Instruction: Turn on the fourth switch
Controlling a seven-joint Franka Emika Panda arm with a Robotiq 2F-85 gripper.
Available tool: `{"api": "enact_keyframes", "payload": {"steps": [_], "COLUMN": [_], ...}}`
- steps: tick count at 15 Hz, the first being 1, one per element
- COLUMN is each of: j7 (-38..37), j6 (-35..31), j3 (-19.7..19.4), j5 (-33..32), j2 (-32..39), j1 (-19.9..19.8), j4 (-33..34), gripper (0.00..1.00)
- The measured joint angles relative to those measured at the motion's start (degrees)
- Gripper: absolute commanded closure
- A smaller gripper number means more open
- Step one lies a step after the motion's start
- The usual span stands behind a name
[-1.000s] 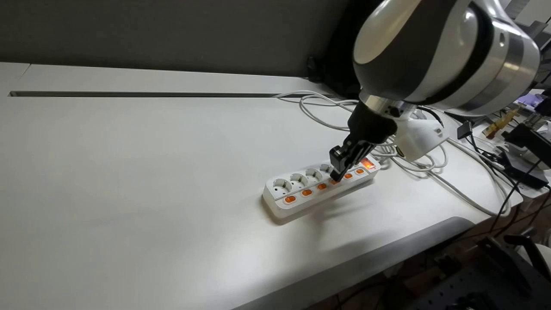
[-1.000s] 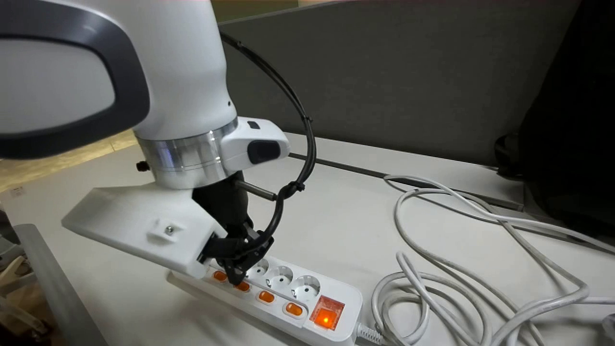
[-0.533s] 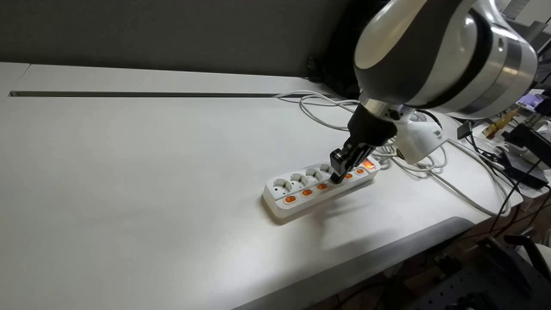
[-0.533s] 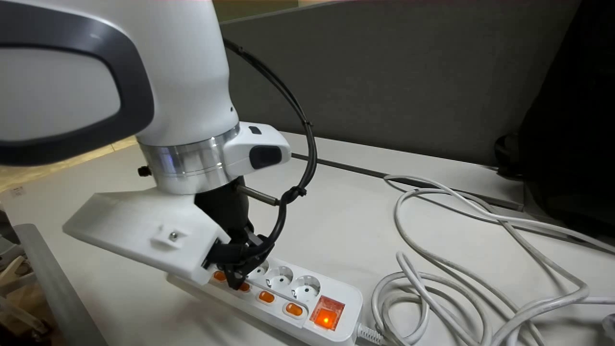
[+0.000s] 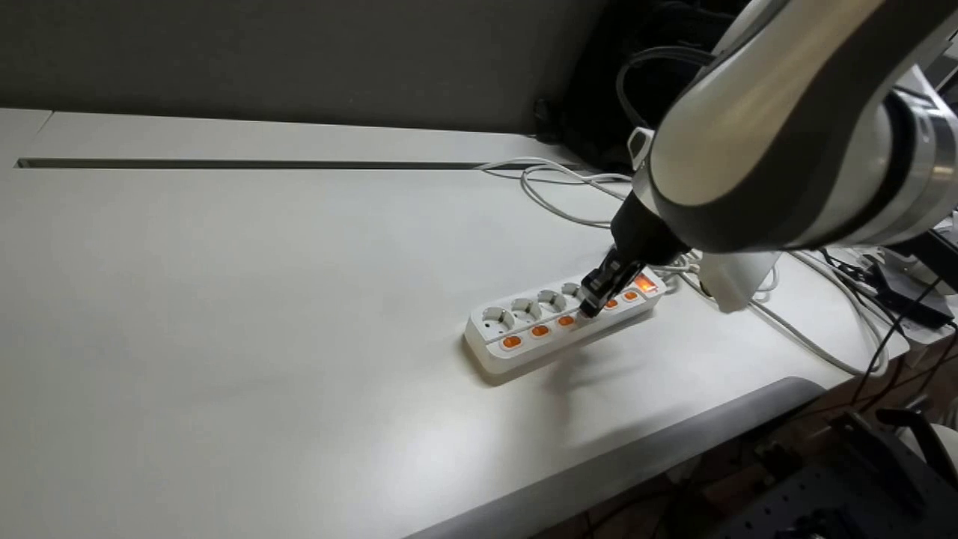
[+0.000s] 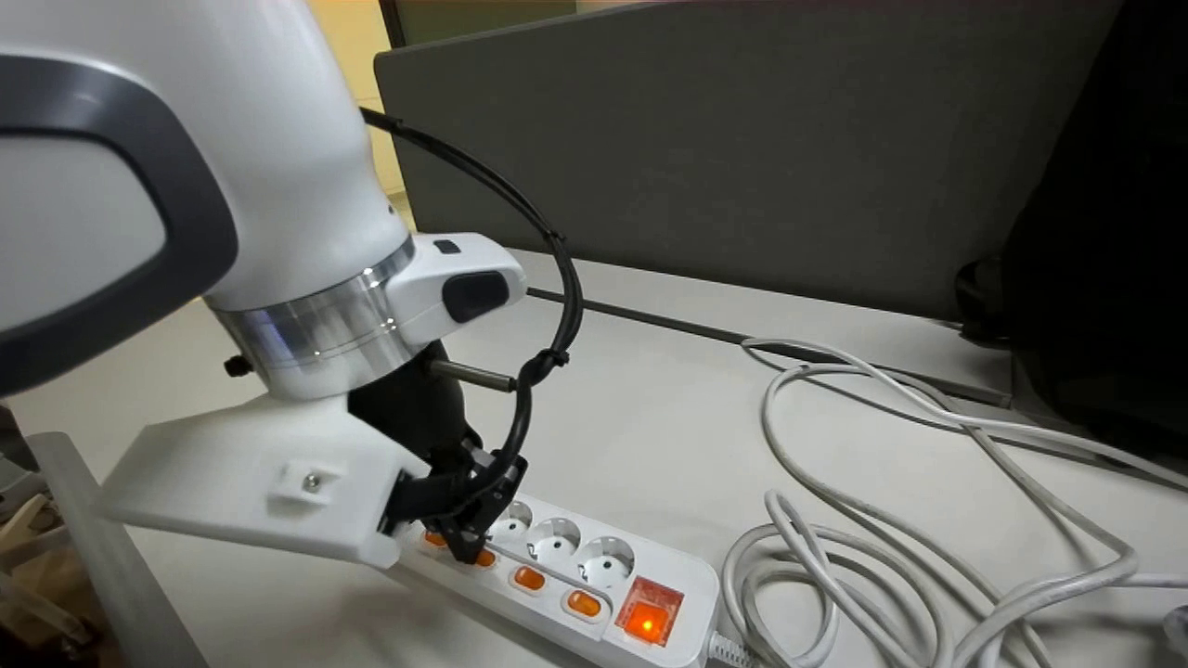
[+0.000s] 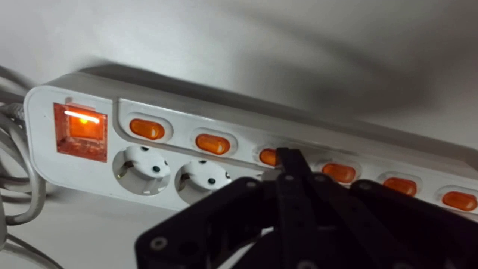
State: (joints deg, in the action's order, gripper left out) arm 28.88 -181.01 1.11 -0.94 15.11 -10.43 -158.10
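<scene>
The white power strip (image 5: 550,348) lies on the table with a row of orange switches. It also shows in an exterior view (image 6: 520,620) and in the wrist view (image 7: 181,137). My gripper (image 7: 288,150) is shut with nothing between its fingers; it shows in both exterior views too (image 5: 589,308) (image 6: 471,554). Its fingertips are at the orange switch (image 7: 267,157) third from the cord end, fourth from the far end, covering its right part in the wrist view. I cannot tell whether they press it. The large main switch (image 7: 85,129) glows.
Grey cables (image 6: 798,557) lie coiled beside the strip's cord end. Round sockets (image 7: 142,171) run along the strip beside the switches. A dark partition (image 6: 742,158) stands behind the table, with a black bag (image 6: 1104,241) at its end. The table's front edge (image 5: 636,457) is near the strip.
The arm has tilted over and come lower, while the fingertips stay at the same switch. The power strip has slid slightly toward its cord end.
</scene>
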Motion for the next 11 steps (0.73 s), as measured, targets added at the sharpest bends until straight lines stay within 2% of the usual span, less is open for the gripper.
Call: {"api": "enact_keyframes", "payload": {"steps": [2,6,8,11], "j7": [-2.6,-4.1,-4.3,-4.3], "j6": [-3.4,-6.7,-8.8,-9.4], "j3": [-5.9,-17.8,-21.4,-23.5], "j5": [-3.7,-4.6,-4.1,-1.6], "j2": [0.3,2.5,3.6,4.2], "j1": [5.0,16.8,21.1,24.6], "j4": [-1.3,-1.4,-1.6,-1.7], "gripper": [1.0,1.0,1.0,1.0]}}
